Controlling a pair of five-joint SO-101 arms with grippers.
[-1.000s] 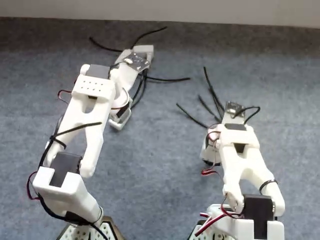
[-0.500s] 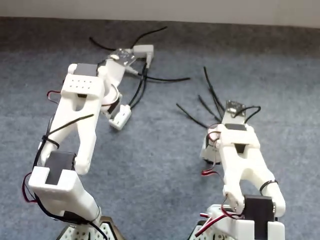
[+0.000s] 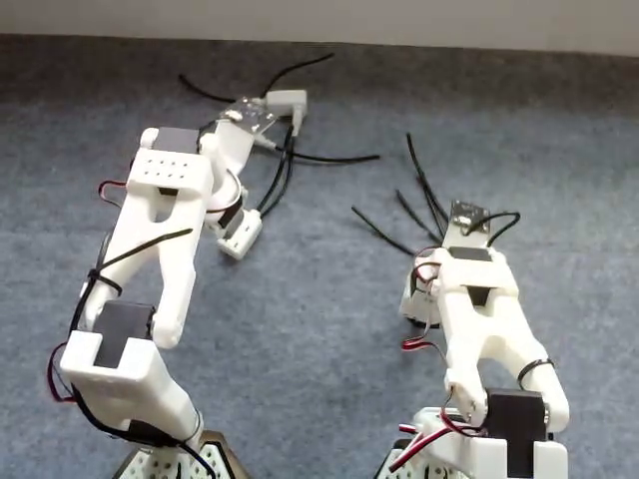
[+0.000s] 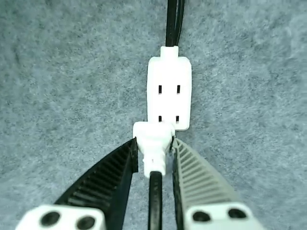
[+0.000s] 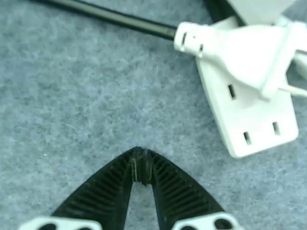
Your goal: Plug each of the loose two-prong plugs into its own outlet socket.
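Grey-blue carpet [image 3: 329, 319] over the whole floor, ending at the far edge against a pale wall [image 3: 399, 15]. Broad bare stretch between the two arms, the widest open room, on the near half. Left arm [image 3: 160, 249] stretched far forward and angled inward. Right arm [image 3: 489, 319] folded short and low on its own side. Black cables [image 3: 424, 195] fanned loose ahead of the right arm, with more tangled near the far edge by the left one. Small white block [image 3: 242, 235] with a cable just beside the left arm — kind unclear.

Left gripper [image 4: 153, 155] clenched on a white plug [image 4: 152, 141], black finger [image 4: 115, 175] on one flank, grey finger [image 4: 194, 177] on the other. Plug's nose touching the near end of a white outlet [image 4: 169, 91], off-centre toward one corner. Prongs hidden, so impossible to tell whether seated. Two pairs of slots bare on the outlet's face.

Right gripper [image 5: 142, 165] squeezed closed on nothing, tips meeting over bare carpet. Near it a second outlet [image 5: 249, 120] lying flat, a second plug [image 5: 240, 45] resting across its top, one prong [image 5: 295, 89] jutting out in the open past the plug body.
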